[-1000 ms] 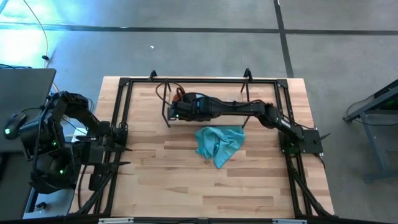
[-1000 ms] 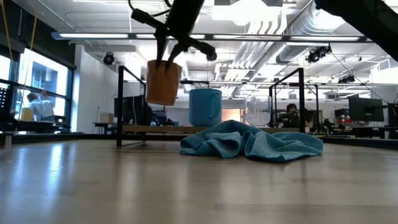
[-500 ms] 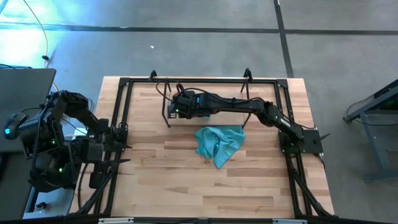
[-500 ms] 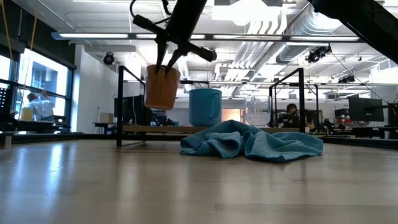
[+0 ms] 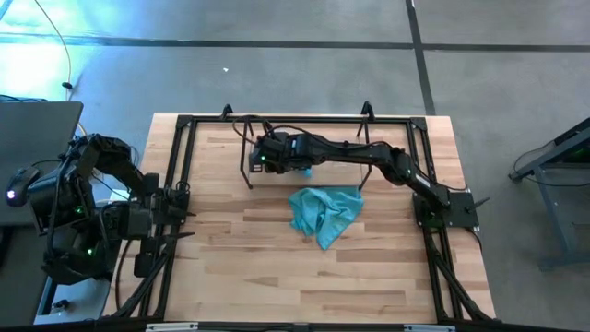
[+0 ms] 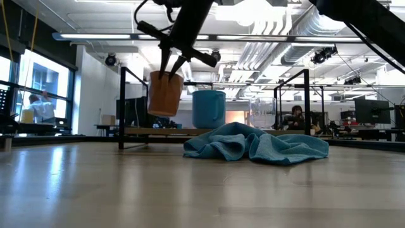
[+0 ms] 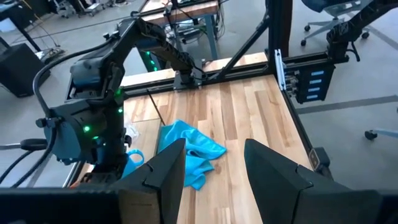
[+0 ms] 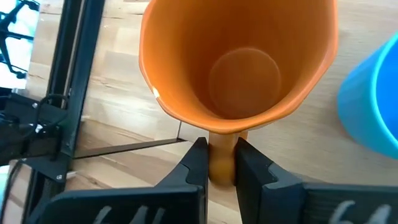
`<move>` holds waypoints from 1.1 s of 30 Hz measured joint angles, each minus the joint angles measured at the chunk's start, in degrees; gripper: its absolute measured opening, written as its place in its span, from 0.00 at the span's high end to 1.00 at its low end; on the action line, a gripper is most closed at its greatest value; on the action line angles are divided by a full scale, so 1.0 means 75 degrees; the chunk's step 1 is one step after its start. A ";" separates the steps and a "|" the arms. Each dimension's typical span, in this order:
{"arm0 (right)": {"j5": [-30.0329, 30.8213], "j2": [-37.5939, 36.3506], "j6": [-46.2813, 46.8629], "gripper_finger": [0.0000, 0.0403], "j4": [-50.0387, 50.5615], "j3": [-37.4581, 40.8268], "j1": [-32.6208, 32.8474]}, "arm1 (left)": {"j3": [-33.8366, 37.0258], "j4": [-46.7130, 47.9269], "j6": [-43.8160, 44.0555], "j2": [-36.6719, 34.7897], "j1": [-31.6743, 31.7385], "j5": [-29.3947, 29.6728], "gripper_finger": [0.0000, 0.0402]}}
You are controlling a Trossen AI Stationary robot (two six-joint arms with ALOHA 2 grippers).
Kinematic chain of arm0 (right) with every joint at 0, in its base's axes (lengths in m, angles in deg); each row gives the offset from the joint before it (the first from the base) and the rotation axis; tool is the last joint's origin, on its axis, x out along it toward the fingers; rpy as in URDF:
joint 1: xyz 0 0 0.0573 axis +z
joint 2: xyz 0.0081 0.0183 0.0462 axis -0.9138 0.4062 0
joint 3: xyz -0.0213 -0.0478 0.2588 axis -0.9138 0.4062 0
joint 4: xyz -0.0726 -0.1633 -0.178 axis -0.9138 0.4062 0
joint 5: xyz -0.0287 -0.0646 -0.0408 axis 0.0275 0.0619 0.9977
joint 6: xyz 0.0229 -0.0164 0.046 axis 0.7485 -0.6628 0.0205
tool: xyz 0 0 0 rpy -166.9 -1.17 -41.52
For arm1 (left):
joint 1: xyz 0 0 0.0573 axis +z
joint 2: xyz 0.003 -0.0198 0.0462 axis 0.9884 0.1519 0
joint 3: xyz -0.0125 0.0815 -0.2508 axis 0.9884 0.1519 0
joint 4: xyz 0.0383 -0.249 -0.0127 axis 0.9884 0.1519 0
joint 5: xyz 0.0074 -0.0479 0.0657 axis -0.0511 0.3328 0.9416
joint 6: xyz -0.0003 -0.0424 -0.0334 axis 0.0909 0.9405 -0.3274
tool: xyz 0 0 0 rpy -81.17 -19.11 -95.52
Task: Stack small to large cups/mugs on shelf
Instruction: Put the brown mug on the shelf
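Note:
My right gripper (image 6: 169,68) hangs over the left end of the black wire shelf (image 6: 152,131) and is shut on the orange-brown mug (image 6: 164,93). In the right wrist view the mug (image 8: 239,68) shows its open mouth. The blue mug (image 6: 209,109) stands upright on the shelf's wood surface, just right of the orange one. The clear glass cup (image 6: 261,113) stands farther right on the shelf. My left gripper (image 7: 214,171) is open, parked at the table's left edge. My right gripper pinches the orange-brown mug's handle (image 8: 222,155) between its two fingers, just under the rim. The fingers (image 6: 166,60) come from above, pointing down. The mug hangs below them, mouth up and slightly tilted, its base clear of the shelf surface.
A crumpled teal cloth (image 5: 323,214) lies on the table in front of the shelf. The shelf's black posts (image 6: 121,107) and top bars stand around the mugs. Black frame rails (image 5: 175,184) run along the table's sides. Bare wood lies toward the near edge.
My right gripper has carried the orange-brown mug a little toward the table's far-left and lowered it toward the shelf surface. The mug stays held by its handle. The blue mug, glass cup and cloth have kept still.

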 joint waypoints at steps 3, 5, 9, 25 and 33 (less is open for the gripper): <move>-0.0149 0.0000 -0.0012 0.95 -0.0040 0.0000 -0.0076 | 0.0000 0.0000 0.0035 0.0000 0.0000 0.0029 0.62; -0.0238 0.0055 -0.0016 0.95 -0.0072 -0.0003 -0.0103 | -0.0003 -0.0001 0.0035 0.0000 0.0000 0.0069 0.62; -0.0425 0.0172 -0.0009 0.95 -0.0161 -0.0003 -0.0135 | -0.0003 -0.0002 0.0036 0.0000 0.0000 0.0107 0.62; -0.0668 0.0449 -0.0021 0.95 -0.0220 -0.0043 -0.0135 | -0.0003 0.0000 0.0032 -0.0003 0.0000 0.0133 0.62; -0.0561 0.0449 -0.0141 0.95 -0.0158 -0.0032 -0.0144 | -0.0003 -0.0002 -0.0020 -0.0003 0.0000 0.0133 0.62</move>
